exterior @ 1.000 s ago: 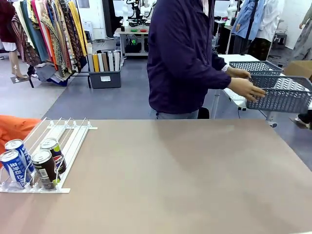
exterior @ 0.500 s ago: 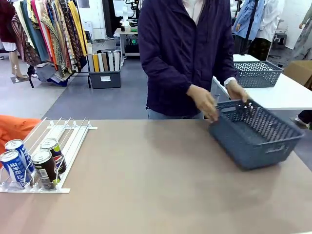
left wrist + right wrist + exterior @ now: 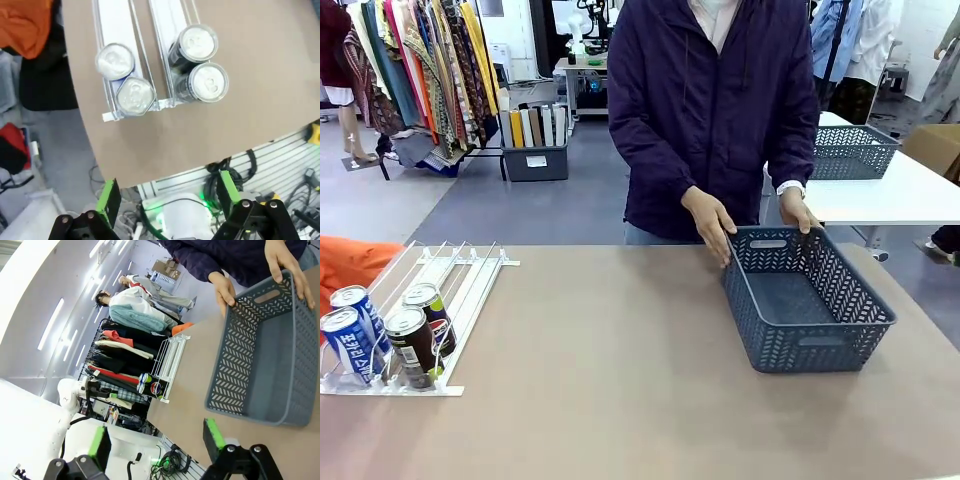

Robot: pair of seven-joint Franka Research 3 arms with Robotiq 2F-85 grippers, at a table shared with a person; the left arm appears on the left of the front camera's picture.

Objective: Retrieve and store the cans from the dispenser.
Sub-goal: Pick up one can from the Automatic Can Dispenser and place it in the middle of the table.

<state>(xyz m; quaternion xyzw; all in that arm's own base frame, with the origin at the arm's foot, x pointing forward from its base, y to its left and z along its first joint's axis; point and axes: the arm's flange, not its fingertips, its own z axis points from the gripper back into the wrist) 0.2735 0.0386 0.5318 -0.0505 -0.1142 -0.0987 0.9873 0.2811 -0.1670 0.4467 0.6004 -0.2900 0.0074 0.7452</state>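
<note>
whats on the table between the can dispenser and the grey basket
Nothing. In the front view, the tabletop between the dispenser and the basket is bare brown surface.

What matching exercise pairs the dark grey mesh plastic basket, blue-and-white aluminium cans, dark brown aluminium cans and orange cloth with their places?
1 basket
2 blue-and-white cans
3 dark brown cans
4 orange cloth

A dispenser lane nearer the table edge
B off the table, left
C in the person's hands
D dispenser lane nearer the table's middle

Pairs: 1-C, 2-A, 3-D, 4-B
</note>
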